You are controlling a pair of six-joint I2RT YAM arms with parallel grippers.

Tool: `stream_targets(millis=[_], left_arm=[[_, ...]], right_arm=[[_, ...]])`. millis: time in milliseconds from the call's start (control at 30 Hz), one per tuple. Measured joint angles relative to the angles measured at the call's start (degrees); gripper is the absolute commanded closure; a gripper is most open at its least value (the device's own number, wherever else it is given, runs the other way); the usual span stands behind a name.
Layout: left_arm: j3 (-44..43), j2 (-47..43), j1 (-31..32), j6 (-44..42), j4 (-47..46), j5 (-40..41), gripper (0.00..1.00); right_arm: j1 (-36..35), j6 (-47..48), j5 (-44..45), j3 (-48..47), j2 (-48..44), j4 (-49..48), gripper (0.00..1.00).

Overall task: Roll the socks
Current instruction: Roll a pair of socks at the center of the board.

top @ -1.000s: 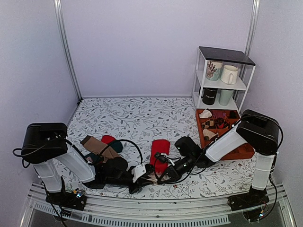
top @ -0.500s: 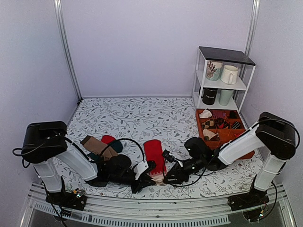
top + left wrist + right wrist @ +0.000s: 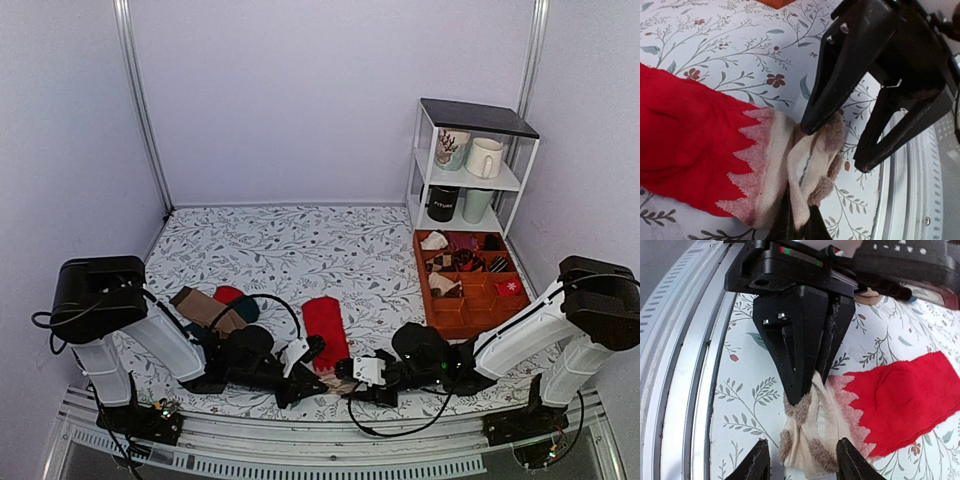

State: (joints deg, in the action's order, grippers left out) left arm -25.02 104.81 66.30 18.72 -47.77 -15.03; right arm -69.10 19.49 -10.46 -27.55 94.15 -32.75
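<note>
Straddling the socks' (image 3: 900, 390) beige end, right claw (image 3: 802, 462) faces the pinching left claw (image 3: 797, 225).

White left arm (image 3: 170, 345) and right arm (image 3: 520, 330) reach low and inward. The left gripper (image 3: 797, 222) pinches bright red knit socks (image 3: 685, 145); the right gripper (image 3: 804, 460) has its fingers spread apart.

The socks (image 3: 326, 325) lie flat on the table (image 3: 280, 250), red bodies extending away from me. The beige, brown-patched ends are bunched at the near edge, pinched in my left gripper (image 3: 799, 221).

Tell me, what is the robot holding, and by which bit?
The left gripper pinches the red socks by their pale beige end; the right gripper is open.
</note>
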Motion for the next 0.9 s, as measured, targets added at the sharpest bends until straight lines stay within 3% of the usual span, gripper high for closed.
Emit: stream_targets(millis=[567,700,800,833,900], left_arm=[[0.0,0.4,-0.2,0.4,-0.6,-1.0,1.00],[-0.1,0.8,-0.2,0.4,-1.0,-1.5,1.00],[-0.1,1.0,-0.2,0.5,-1.3,-1.7,0.99],[-0.1,0.9,-0.2,0.5,-1.3,-1.7,0.90],[-0.1,0.7,-0.2,0.5,-1.0,-1.3,0.63]], right_arm=[[-3.4,6.4,7.6,-2.8,3.3,0.9,0.64],[-3.5,5.8,7.8,-4.0,4.9,2.3,0.81],[-3.7,4.5,7.8,-5.8,6.0,3.8,0.88],[-3.7,3.8,7.8,-6.6,6.4,4.6,0.90],[-3.6,2.0,7.8,-7.5,6.8,5.7,0.92]])
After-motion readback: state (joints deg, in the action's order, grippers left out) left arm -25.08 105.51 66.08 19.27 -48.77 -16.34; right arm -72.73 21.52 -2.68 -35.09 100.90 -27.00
